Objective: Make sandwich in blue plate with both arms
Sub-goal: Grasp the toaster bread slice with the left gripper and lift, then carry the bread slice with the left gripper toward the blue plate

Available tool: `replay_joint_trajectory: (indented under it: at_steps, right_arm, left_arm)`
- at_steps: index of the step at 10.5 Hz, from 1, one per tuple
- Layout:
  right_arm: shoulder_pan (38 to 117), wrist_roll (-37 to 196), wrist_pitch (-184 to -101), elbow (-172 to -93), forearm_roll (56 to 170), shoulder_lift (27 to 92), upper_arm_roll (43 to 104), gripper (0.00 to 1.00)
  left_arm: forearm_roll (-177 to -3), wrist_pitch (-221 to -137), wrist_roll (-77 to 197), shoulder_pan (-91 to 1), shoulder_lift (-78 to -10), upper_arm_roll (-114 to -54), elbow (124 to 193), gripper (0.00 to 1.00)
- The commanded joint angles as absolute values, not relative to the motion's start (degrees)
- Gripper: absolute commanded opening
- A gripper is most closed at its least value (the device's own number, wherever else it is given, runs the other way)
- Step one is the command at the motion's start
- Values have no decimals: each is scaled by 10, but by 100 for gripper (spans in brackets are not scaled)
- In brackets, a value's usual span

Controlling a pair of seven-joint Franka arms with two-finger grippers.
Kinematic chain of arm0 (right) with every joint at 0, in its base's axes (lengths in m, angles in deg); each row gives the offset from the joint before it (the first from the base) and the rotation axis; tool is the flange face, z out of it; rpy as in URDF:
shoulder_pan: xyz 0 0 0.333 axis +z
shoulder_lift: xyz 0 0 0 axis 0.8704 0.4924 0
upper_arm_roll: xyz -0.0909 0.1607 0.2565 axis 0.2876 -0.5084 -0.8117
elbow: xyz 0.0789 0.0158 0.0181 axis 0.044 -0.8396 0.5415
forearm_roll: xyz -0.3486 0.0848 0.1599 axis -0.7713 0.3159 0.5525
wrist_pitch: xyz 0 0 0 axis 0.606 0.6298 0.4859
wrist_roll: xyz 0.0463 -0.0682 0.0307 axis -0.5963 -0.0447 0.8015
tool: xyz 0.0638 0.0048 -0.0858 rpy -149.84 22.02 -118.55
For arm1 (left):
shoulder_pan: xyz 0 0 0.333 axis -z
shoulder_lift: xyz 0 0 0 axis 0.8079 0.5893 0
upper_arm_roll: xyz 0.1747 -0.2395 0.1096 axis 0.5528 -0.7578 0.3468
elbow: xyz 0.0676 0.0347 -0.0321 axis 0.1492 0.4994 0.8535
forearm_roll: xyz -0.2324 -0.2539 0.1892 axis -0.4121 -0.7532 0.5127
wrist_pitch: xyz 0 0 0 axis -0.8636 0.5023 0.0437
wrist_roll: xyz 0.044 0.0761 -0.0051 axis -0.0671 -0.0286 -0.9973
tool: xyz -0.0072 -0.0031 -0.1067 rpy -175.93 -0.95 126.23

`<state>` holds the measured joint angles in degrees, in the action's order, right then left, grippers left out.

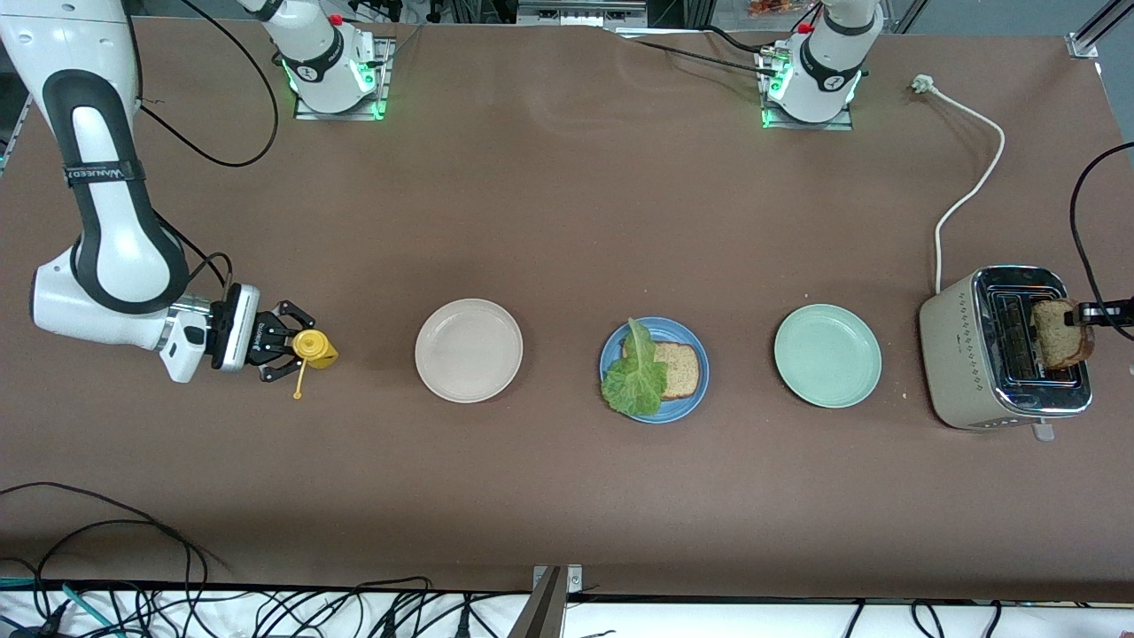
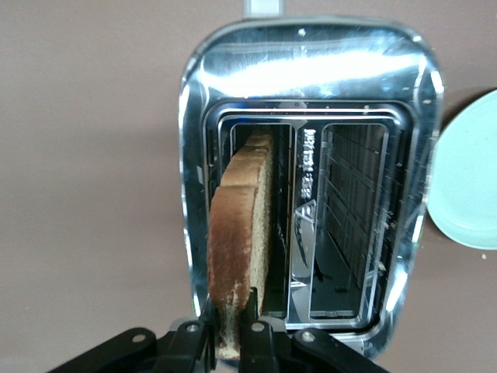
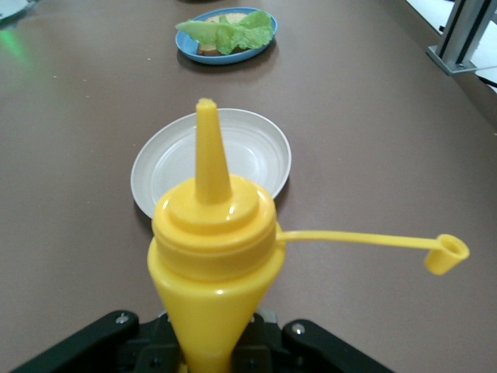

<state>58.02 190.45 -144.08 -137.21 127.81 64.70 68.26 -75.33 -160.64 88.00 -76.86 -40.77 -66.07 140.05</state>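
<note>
The blue plate (image 1: 701, 377) sits mid-table with one brown bread slice (image 1: 682, 368) and a green lettuce leaf (image 1: 636, 374) on it. It shows again in the right wrist view as blue plate (image 3: 187, 49) with lettuce (image 3: 229, 33). At the left arm's end, a second bread slice (image 1: 1059, 335) stands partly out of a toaster (image 1: 961, 350) slot. My left gripper (image 1: 1083, 313) is shut on its top edge. In the left wrist view both fingers of the left gripper (image 2: 231, 315) pinch the slice (image 2: 241, 225). My right gripper (image 1: 285, 348) is shut on an upright yellow squeeze bottle (image 1: 315, 348).
A beige-white plate (image 1: 469, 350) lies between the bottle and the blue plate. A mint-green plate (image 1: 827, 355) lies between the blue plate and the toaster. The toaster's white cord (image 1: 970, 186) runs toward the robots' bases. The bottle's open cap (image 3: 446, 255) hangs out sideways on its tether.
</note>
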Motion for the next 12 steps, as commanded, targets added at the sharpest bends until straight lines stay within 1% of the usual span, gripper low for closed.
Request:
replay_joint_trajectory:
  at_steps: [1,3,5,6,9,10,12]
  right_arm:
    - [557,1957,-1413,-1386,1293,640,681,0]
    - [551,1961,-1413,-1396,1293,640,681,0]
    - [544,1962,-1414,-1410,1289,637,681,0]
    - [544,1969,-1414,-1418,1291,634,681,0]
    - [530,2023,-1411,-1427,1308,639,681,0]
    - [523,2036,-1397,-1427,1308,640,681,0]
    - [511,2062,-1390,-1427,1333,643,681,0]
  left_arm:
    - [-760,-1555,919,-773,-484,-662,1394,0]
    - [-757,-1527,922,-774,-516,-666,1393,0]
    - [-763,-1485,933,-772,-527,-666,1356,0]
    - [-765,-1476,932,-770,-527,-671,1348,0]
    - [-766,-1472,926,-769,-529,-693,1347,0]
    - [-765,-1471,924,-769,-527,-702,1347,0]
    - [-765,-1471,915,-768,-527,-731,1348,0]
